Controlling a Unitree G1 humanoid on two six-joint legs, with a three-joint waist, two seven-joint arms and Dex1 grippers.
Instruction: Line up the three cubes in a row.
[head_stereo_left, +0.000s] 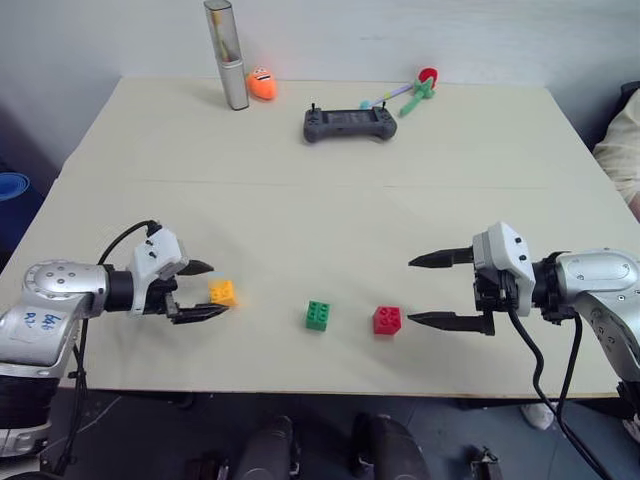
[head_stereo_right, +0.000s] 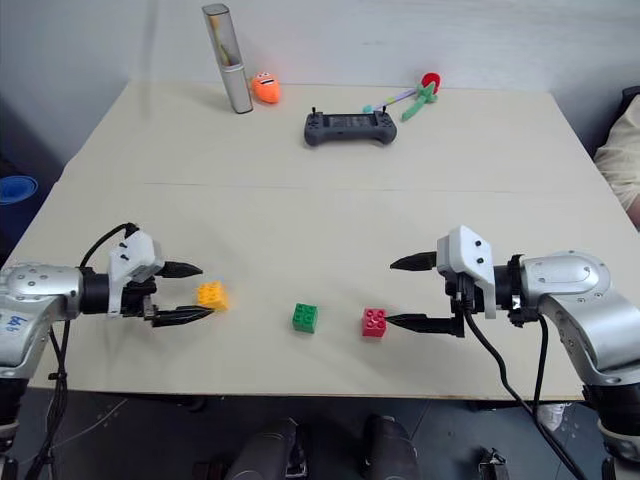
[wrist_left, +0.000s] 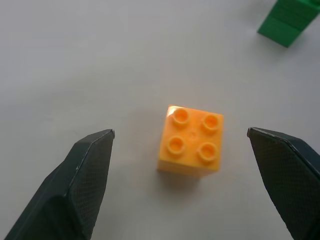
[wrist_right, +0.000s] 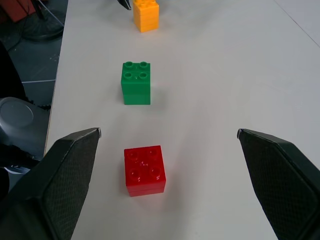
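Studded red, green, orange cubes (head_stereo_left: 317, 315)

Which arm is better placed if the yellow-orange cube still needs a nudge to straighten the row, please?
Left, probably. The left gripper is open right beside the yellow-orange cube, while the right gripper sits by the red cube, beyond the green cube.

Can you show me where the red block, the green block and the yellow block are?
red cube (wrist_right: 144, 170): right wrist view, on its studded top.
green cube (wrist_right: 135, 76): right wrist view, on its studded top.
yellow-orange cube (wrist_left: 192, 136): left wrist view, on its top between the four studs.
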